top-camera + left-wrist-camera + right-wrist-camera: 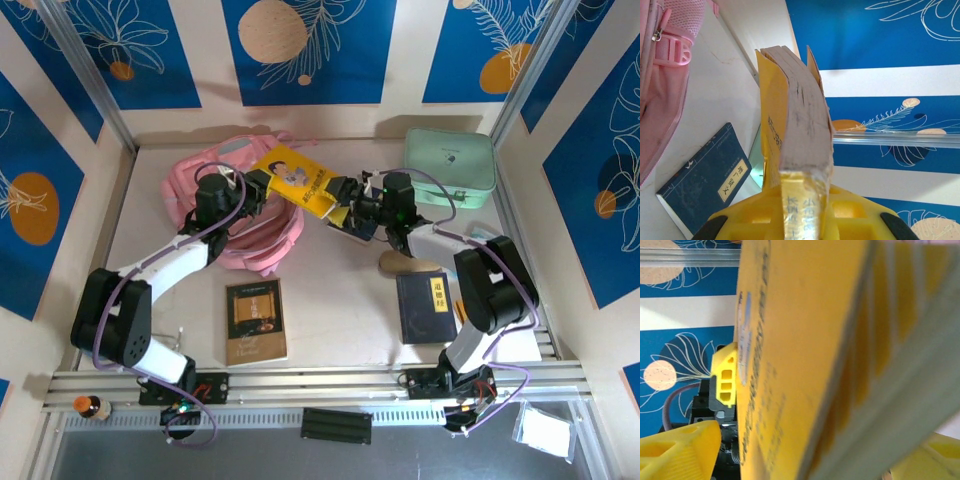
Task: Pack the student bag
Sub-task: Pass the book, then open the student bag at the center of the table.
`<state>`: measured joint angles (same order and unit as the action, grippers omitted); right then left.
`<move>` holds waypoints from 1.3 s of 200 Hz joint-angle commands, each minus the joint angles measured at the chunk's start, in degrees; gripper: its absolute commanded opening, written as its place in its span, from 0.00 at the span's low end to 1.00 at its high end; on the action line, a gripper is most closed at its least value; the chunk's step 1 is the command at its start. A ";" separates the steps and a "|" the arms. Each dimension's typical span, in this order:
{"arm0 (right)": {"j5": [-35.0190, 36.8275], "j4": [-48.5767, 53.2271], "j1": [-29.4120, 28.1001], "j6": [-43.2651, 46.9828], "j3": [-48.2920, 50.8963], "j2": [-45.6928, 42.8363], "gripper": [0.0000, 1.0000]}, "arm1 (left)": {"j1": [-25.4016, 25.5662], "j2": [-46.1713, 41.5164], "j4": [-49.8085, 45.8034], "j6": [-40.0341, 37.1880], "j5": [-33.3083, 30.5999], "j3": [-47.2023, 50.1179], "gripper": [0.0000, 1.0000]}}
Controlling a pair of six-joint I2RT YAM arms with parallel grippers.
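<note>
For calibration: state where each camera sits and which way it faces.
Top external: above and behind the bases, facing down at the table; both arms show.
Left wrist: on the left arm, facing along its fingers at the yellow book edge-on.
Right wrist: facing past its fingers at that book's cover.
All share the yellow book.

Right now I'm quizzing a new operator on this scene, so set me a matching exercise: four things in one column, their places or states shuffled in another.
Things
1. yellow book
2. student bag
3. mint green case
4. brown book

Places or states
A. far right corner of the table
B. clamped in the left gripper, with the right gripper still open around its other end, off the table
C. lying flat, near left
D. far left, beside the left gripper

Pairs: 1-B, 2-D, 3-A, 4-C
</note>
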<state>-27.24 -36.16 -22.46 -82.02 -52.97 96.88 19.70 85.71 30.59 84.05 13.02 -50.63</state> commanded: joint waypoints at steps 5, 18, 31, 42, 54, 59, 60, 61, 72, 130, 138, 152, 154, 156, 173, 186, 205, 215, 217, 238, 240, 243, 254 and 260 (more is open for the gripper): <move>0.81 -8.25 -1.16 -6.36 -1.13 3.13 0.76 | -0.55 0.06 3.97 0.98 -0.53 -2.20 0.00; 2.22 -11.17 -1.18 -8.19 -0.09 3.45 0.70 | -0.89 0.06 3.75 0.97 -0.83 -1.72 0.00; 3.77 -11.70 -1.10 -8.60 1.37 2.83 0.66 | -1.24 -0.28 3.48 0.62 -1.15 -1.19 0.00; 4.59 -11.64 -0.92 -8.45 2.43 2.14 0.64 | -1.43 -0.67 2.92 0.21 -1.32 -0.90 0.00; 4.53 -11.64 -0.76 -8.10 2.93 1.59 0.61 | -1.57 -1.08 2.08 -0.47 -1.50 -0.87 0.00; 4.41 -11.56 -0.75 -7.99 2.96 1.50 0.59 | -1.60 -1.25 1.83 -0.62 -1.50 -0.87 0.00; 4.36 -11.52 -0.75 -7.99 2.96 1.49 0.58 | -1.60 -1.25 1.75 -0.67 -1.50 -0.83 0.00; 4.38 -11.50 -0.75 -7.94 2.96 1.52 0.58 | -1.60 -1.25 1.75 -0.75 -1.50 -0.81 0.00; 4.15 -11.38 -0.66 -7.97 2.87 1.38 0.54 | -1.57 -1.46 1.37 -1.06 -1.59 -0.72 0.00; 4.05 -9.71 -0.48 -5.92 2.56 0.21 0.20 | -2.16 -2.76 -5.00 -4.88 -0.63 -0.83 0.01; 4.41 -8.19 -0.35 -4.71 2.74 -0.57 0.15 | -2.57 -3.23 -6.63 -6.76 -0.54 -0.55 0.09; 5.24 -5.20 -0.03 -1.70 2.97 -2.24 0.08 | -3.62 -4.15 -9.60 -11.27 -0.60 0.44 0.30; 5.42 -4.39 0.03 -1.18 3.03 -2.49 0.08 | -3.75 -4.26 -10.11 -12.07 -0.62 0.69 0.32; 5.57 -3.77 0.04 -0.77 3.04 -2.82 0.07 | -3.96 -4.42 -10.57 -12.77 -0.69 0.84 0.35; 6.57 0.21 0.56 3.53 2.97 -5.16 0.04 | -5.69 -6.03 -15.89 -19.11 -1.39 3.13 0.52; 6.72 2.50 1.29 6.20 3.02 -6.82 0.03 | -6.95 -7.67 -19.43 -25.19 -1.79 4.92 0.64; 7.80 7.00 2.30 10.10 2.93 -9.72 0.02 | -7.94 -10.44 -25.87 -36.95 -2.27 5.54 0.80; 8.87 10.01 2.58 12.07 2.62 -10.96 0.01 | -7.93 -11.61 -31.29 -43.21 -4.29 4.28 0.90; 9.09 10.71 2.66 12.48 2.57 -11.28 0.01 | -7.97 -11.77 -32.43 -44.64 -4.62 4.00 0.92; 11.20 16.31 2.92 16.21 1.20 -13.32 0.00 | -7.93 -12.00 -42.45 -57.16 -6.87 -0.42 1.00; 11.41 16.76 2.94 16.55 1.09 -13.48 0.00 | -7.99 -11.87 -43.16 -58.01 -6.69 -0.89 1.00; 11.73 17.47 2.91 16.95 0.89 -13.67 0.00 | -7.94 -11.67 -44.27 -60.00 -6.42 -1.59 1.00; 12.78 19.81 2.95 18.43 0.19 -14.36 0.00 | -7.92 -10.58 -48.06 -64.81 -5.54 -4.51 1.00; 13.22 20.83 2.95 19.16 -0.14 -14.64 0.00 | -7.80 -9.89 -49.48 -67.04 -4.62 -5.91 1.00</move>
<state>-16.82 -20.88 -19.49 -69.38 -50.04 85.36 12.10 74.96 -6.92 35.20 8.43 -49.95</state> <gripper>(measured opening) 0.128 0.995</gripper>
